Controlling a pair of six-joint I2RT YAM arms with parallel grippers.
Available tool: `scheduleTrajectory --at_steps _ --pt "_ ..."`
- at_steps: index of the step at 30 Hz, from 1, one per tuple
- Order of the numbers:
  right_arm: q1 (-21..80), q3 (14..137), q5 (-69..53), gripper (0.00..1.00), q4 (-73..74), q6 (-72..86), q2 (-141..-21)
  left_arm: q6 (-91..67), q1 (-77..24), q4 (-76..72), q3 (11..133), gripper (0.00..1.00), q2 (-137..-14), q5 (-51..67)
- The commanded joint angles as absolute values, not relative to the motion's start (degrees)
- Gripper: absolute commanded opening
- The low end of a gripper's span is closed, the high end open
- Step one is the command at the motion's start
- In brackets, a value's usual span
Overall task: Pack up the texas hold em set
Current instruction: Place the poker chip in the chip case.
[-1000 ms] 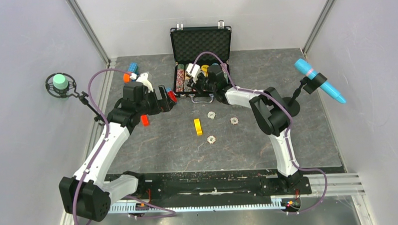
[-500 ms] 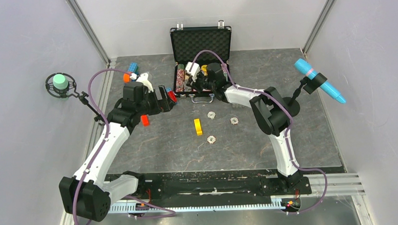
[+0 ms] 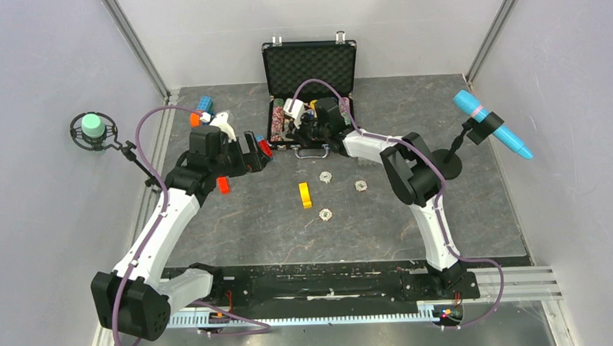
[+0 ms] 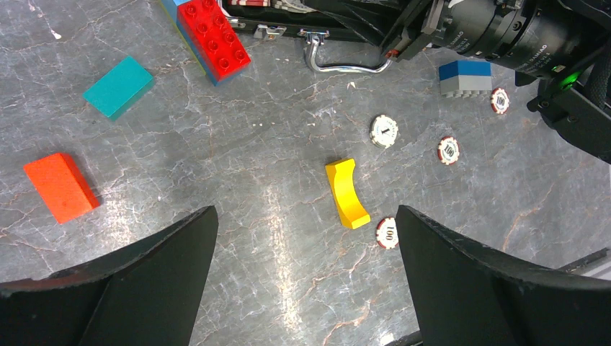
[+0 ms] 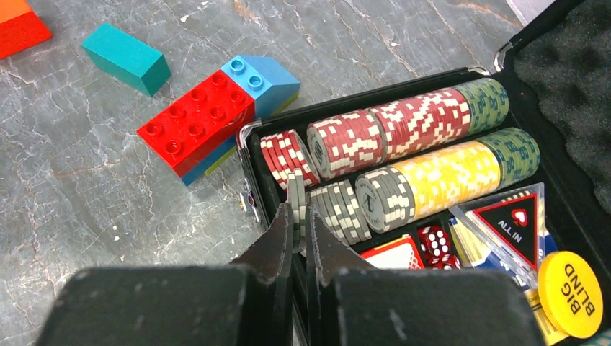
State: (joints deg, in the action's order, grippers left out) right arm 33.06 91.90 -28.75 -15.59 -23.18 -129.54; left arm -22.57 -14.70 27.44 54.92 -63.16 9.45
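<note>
- Texas hold em set (image 3: 310, 65) sits at the far middle of the worktop (image 3: 236, 229), a black briefcase (image 3: 338, 60) lying open. Its lid (image 5: 569, 79) stands upright and is lined with grey dimpled foam.
- Its tray holds rows of poker chips (image 5: 432, 144) set on edge, in red-and-white, grey-and-white, yellow and green. Beside them are red dice (image 5: 432, 238), a triangular "ALL IN" marker (image 5: 515, 223) and a round yellow "BIG BLIND" button (image 5: 573, 292).
- Right jaws reach over the tray's left end, closed on one thin grey-and-white chip (image 5: 296, 189) held on edge just beside the grey row.
- The silver handle (image 4: 346, 65) faces the arms. Four loose chips lie on the dark marbled worktop near it, one white (image 4: 384, 131) and three red-edged (image 4: 448, 150).
- A curved yellow block (image 4: 347, 193) lies among them, just beside the nearest chip.
- A red studded brick (image 5: 194, 130), stacked on a blue one (image 5: 261, 79), lies just beside the case's left corner.
- A smooth teal block (image 4: 118, 87) and an orange block (image 4: 61, 187) lie further left, and a blue-and-grey brick (image 4: 466, 77) lies by the right arm.
- Left jaws hang wide open, holding nothing, above the worktop left of the case.
</note>
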Motion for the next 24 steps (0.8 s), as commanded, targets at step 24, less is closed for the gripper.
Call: scheduleTrajectory --at_steps 24 --pt "33.7 97.8 -17.7 0.0 -8.9 -32.1 -131.7 -19.4 -14.1 25.6 54.7 1.0 -62.5 10.7"
